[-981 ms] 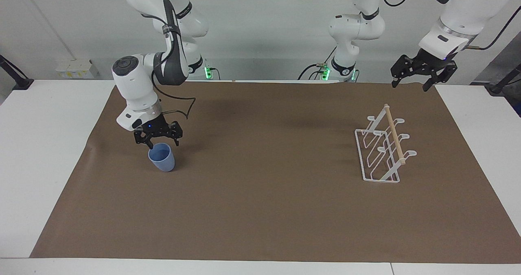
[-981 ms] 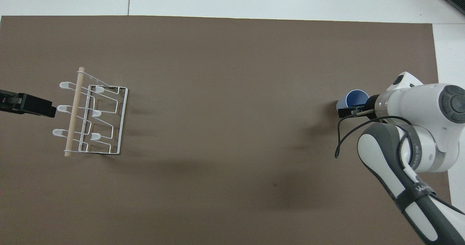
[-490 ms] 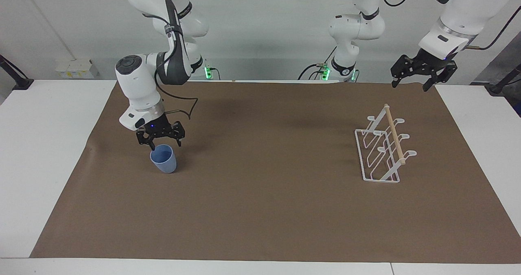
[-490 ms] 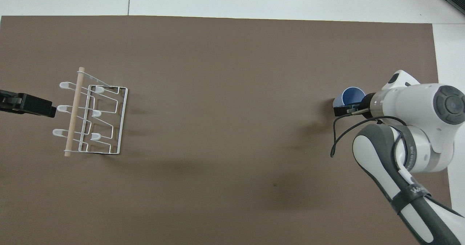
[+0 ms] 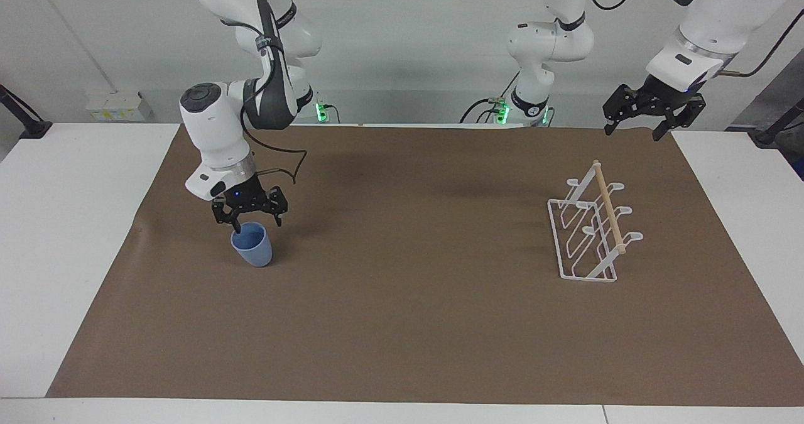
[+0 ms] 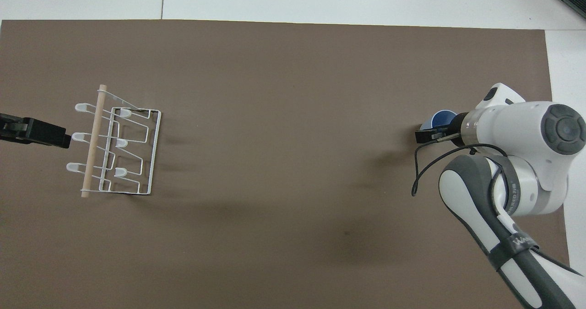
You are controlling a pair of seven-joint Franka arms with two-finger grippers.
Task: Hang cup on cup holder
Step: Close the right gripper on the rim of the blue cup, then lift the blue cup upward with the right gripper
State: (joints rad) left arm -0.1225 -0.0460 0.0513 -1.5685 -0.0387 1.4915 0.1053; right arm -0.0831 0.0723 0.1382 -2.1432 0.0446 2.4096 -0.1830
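One finger of your right gripper (image 5: 254, 223), jaws wide, holding nothing, dips at cup (image 5: 252, 248) rim directly below; off-centre closing tips it. Left gripper (image 5: 653, 117) open, waits.

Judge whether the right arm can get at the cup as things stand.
Probably yes: the right gripper hangs right over the cup, jaws open, and nothing stands between them. The cup sits upright on the brown mat.

bare mat (image 5: 408, 286) between cup (image 5: 252, 248), cup holder (image 5: 590, 232)
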